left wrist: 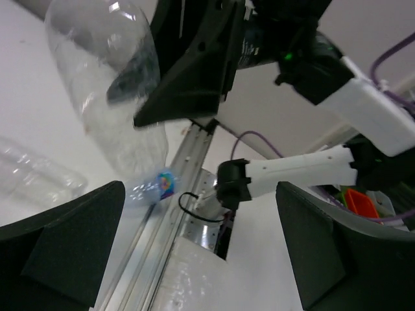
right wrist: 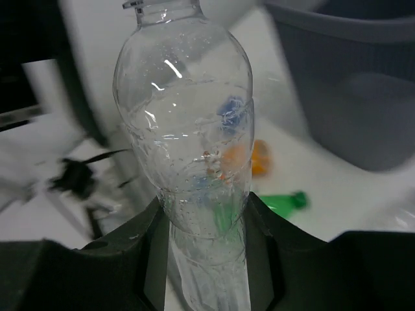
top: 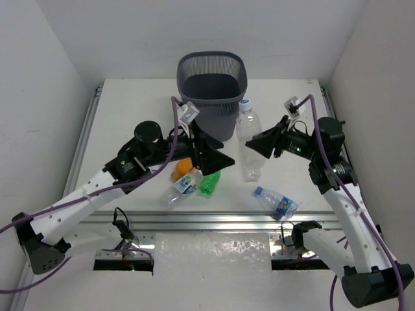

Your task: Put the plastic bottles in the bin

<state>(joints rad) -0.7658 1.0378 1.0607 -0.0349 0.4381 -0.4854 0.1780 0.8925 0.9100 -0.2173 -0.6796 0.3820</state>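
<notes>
My right gripper (top: 255, 144) (right wrist: 204, 217) is shut on a tall clear plastic bottle (top: 249, 129) (right wrist: 185, 123), held just right of the dark grey mesh bin (top: 213, 87) (right wrist: 350, 78). That held bottle (left wrist: 104, 84) also shows in the left wrist view. My left gripper (top: 217, 161) (left wrist: 201, 246) is open with nothing between its fingers. It hovers over an orange bottle (top: 182, 167) (right wrist: 256, 157), a green bottle (top: 209, 183) (right wrist: 285, 202) and a clear, blue-labelled bottle (top: 178, 190). Another blue-labelled bottle (top: 277, 201) (left wrist: 154, 184) lies near the front rail.
White walls close in the table on the left, back and right. An aluminium rail (top: 214, 220) runs along the front edge by the arm bases. One more clear bottle (left wrist: 32, 173) lies flat at the left of the left wrist view.
</notes>
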